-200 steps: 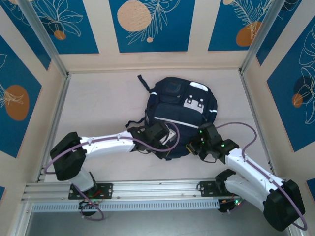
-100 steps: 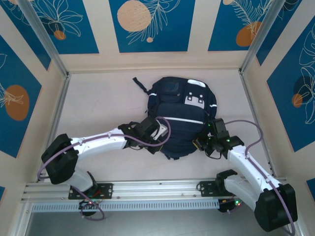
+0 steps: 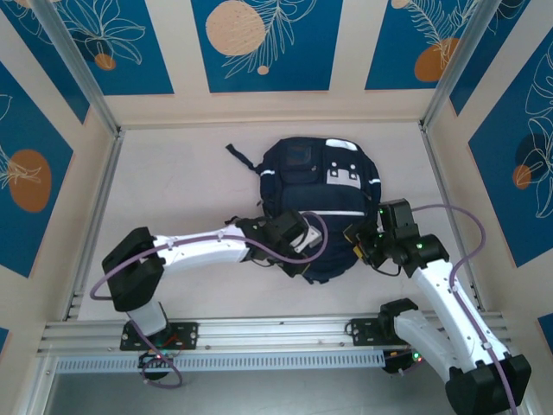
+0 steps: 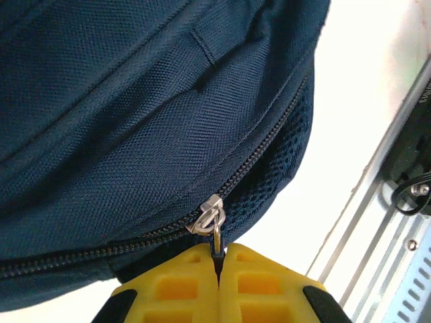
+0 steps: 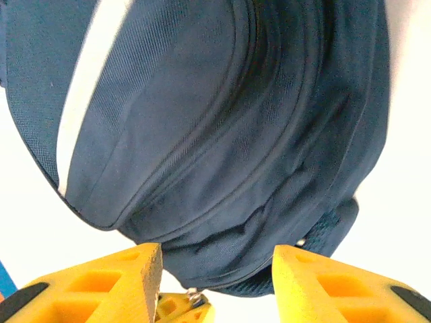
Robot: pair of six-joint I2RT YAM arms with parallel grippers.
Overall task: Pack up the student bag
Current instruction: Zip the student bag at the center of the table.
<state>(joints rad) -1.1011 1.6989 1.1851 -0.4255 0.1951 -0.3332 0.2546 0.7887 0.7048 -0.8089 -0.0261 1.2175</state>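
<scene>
Student bag (image 3: 320, 203) is lying flat on the table (image 3: 173, 190), front patches up. Its long axis is running away from the arm bases, carry loop at the far-left end, rounded end nearest the arms.

Zip track (image 4: 269, 138) is wrapping around that near end. In the left wrist view it's running from lower left to upper right, with the slider (image 4: 209, 217) sitting partway along. Can't tell from the teeth which side of the slider is closed. Dark mesh panel (image 4: 273, 178) is sitting just under the track.

Zip pull (image 4: 217, 237) is hanging off the slider and going straight into the left gripper (image 4: 217, 259). Its yellow pads are pressing together on the pull, no gap. So the left arm is holding the key piece at the bag's near-left corner, with the pull pointing at the hand and the track leading off along the bag's edge.

Right gripper (image 5: 215, 252) is hovering at the bag's near-right side. Jaws are spread wide with nothing between them, and bag fabric and a white stripe (image 5: 84, 101) are lying ahead of it. It's not touching the bag as far as I can see.

My read: the coming move is a slider drag by the left arm. The drag needs to be following the track's curve around the bag's end. A pull straight off the bag risks sliding the whole bag instead. The right arm is well placed for bracing the opposite side. Opening or closing, I can't say.
</scene>
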